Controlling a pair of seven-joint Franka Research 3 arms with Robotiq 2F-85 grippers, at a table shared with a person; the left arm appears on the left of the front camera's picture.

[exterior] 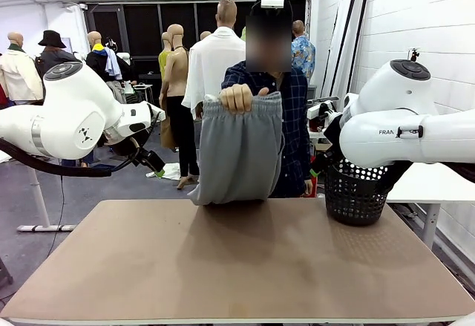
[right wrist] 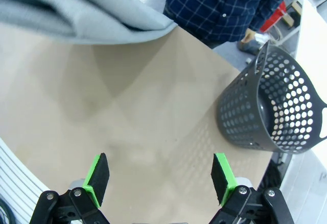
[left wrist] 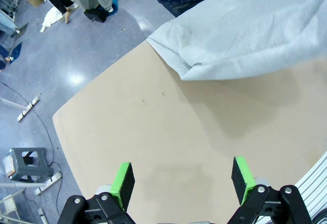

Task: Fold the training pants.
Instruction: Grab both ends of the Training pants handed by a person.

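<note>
The left hand (left wrist: 182,170) and right hand (right wrist: 160,165) hover released, empty, above the desk (left wrist: 153,132). Beyond both, the training pants (exterior: 241,151) hang bunched, held up by a person (exterior: 297,118), lowest fold reaching the desk's far edge. Reaching in now could pinch doubled layers.

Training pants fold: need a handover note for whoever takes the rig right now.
Left pincer: open, empty, over the table.
Right pincer: open, empty, over the table beside the black perforated basket.
Training pants: bunched, held up at the waistband by the person's hand at the far side; lower end seems to rest on the table.
Done: no fold yet.
To do: pants laid flat, then folded.
</note>
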